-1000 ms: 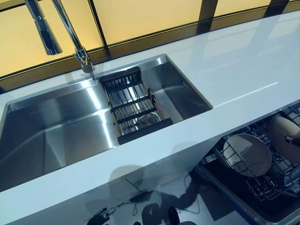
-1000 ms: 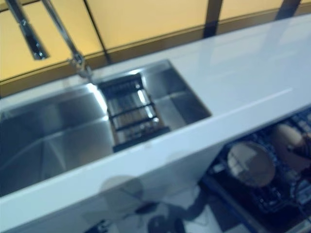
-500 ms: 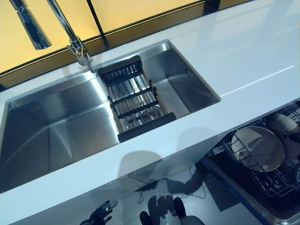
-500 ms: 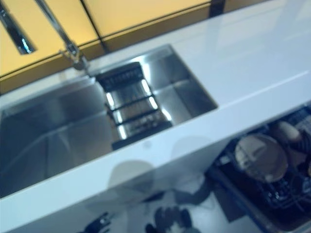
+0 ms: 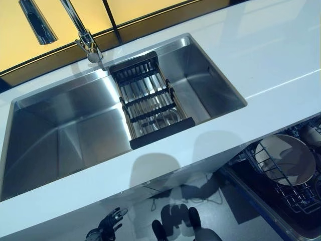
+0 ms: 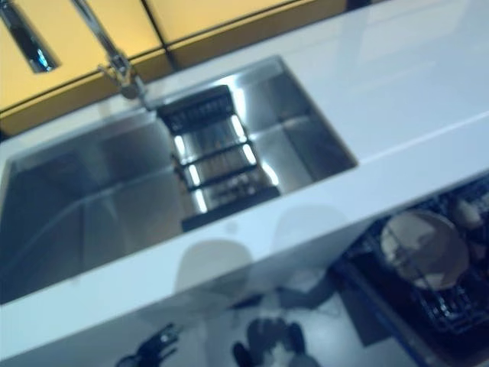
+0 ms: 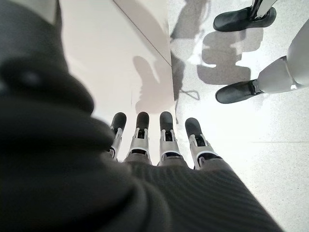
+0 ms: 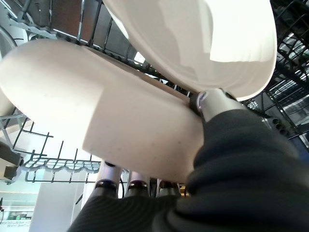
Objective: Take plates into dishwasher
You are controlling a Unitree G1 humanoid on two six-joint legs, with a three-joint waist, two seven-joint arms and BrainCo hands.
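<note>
A cream plate [image 5: 283, 159] stands in the open dishwasher's lower rack [image 5: 296, 196] at the lower right. A second cream piece [image 5: 312, 134] shows at the right edge of the eye views. In the right wrist view my right hand [image 8: 227, 154] is down in the rack, shut on a cream plate [image 8: 96, 106], with the thumb [image 8: 208, 102] on one face and the fingers [image 8: 112, 180] under the other. Another cream dish [image 8: 193, 34] stands just beyond it. My left hand [image 5: 108, 228] hangs open and empty below the counter, with straight fingers [image 7: 166, 137].
A steel sink [image 5: 65, 135] is set in the white counter [image 5: 271, 55]. A black drain rack [image 5: 150, 100] spans the sink and a tap [image 5: 83, 32] stands behind it. The counter edge overhangs the dishwasher rack. Yellow panels run along the back.
The camera has moved, so the sink and dishwasher sit differently in the picture. The second plate has slid to the right edge of the eye views and the hand beside it out of them.
</note>
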